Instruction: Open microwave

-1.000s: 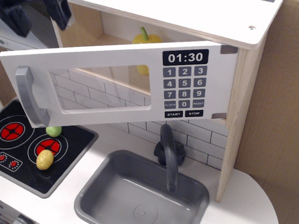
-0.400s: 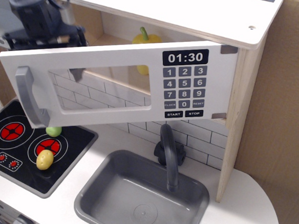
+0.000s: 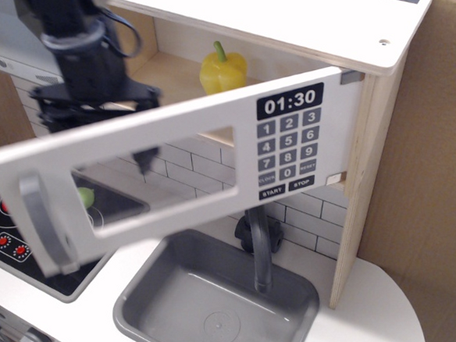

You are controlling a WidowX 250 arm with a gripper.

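Note:
The microwave (image 3: pixel 382 129) is a pale wooden box. Its white door (image 3: pixel 187 146) is swung partly open toward me, hinged on the right, with a grey bar handle (image 3: pixel 44 223) at its left end and a black keypad (image 3: pixel 289 147). My black gripper (image 3: pixel 94 110) reaches down behind the door's top edge at the left, inside the opening. Its fingers are spread wide; one fingertip (image 3: pixel 143 160) shows through the clear window, the other is hidden behind the door. It holds nothing. A yellow toy pepper (image 3: pixel 222 68) sits inside.
A black toy hob (image 3: pixel 10 249) with red rings lies under the door's left end, with a green toy (image 3: pixel 86 196) seen through the window. A grey sink (image 3: pixel 214 313) and dark tap (image 3: pixel 258 243) stand below the door. A cardboard wall (image 3: pixel 432 172) is at right.
The gripper came down from above the microwave to behind the door's top edge and moved toward me. The door has swung further open, its handle end now lower and nearer.

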